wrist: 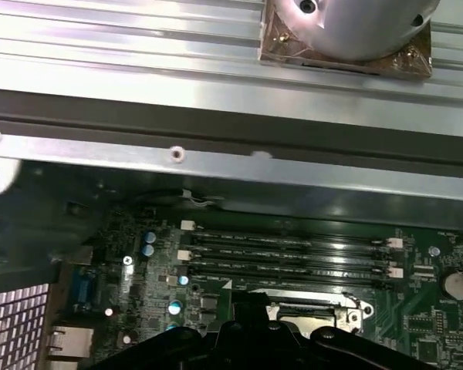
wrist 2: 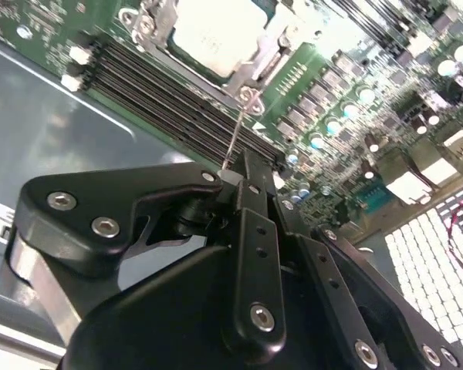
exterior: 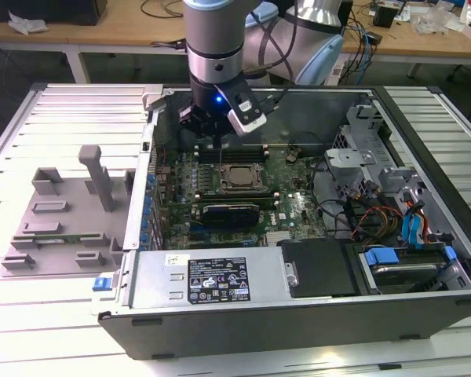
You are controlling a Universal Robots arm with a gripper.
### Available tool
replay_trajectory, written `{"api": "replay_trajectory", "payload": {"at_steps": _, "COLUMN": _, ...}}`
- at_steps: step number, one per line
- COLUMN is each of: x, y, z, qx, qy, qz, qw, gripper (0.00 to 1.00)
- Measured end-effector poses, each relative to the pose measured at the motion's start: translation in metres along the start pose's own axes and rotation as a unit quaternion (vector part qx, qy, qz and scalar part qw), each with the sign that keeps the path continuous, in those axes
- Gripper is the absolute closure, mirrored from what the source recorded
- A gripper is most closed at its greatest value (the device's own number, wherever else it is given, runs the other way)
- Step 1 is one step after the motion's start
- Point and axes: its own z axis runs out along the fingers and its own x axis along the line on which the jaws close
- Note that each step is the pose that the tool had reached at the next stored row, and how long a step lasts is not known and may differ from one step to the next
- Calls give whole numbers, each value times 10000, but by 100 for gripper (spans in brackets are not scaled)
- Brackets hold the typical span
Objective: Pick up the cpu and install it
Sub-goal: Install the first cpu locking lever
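my gripper [wrist 2: 243, 166] hangs inside the open computer case [exterior: 314, 314], over the memory slots [wrist: 285, 254] just beside the socket frame [exterior: 237, 179]. its fingers are pressed together, and a thin metal lever [wrist 2: 233, 139] runs from their tips toward the frame; i cannot tell whether i am pinching it. the cpu [wrist 2: 216, 35] sits in the socket, pale top up. the risk as i judge it: the lever slipping and springing free, or my fingertips scraping the motherboard [wrist 2: 347, 92] and disturbing the seated chip.
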Motion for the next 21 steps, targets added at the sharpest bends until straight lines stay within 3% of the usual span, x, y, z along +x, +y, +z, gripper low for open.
{"api": "replay_trajectory", "payload": {"at_steps": 6, "x": -174, "y": -18, "z": 19, "qx": 26, "qy": 0, "qz": 55, "qw": 10000, "gripper": 89}}
{"api": "replay_trajectory", "payload": {"at_steps": 9, "x": -296, "y": -30, "z": 28, "qx": 31, "qy": 2, "qz": 96, "qw": 9999, "gripper": 89}}
{"api": "replay_trajectory", "payload": {"at_steps": 21, "x": -305, "y": -37, "z": 60, "qx": 36, "qy": -13, "qz": 175, "qw": 9998, "gripper": 89}}
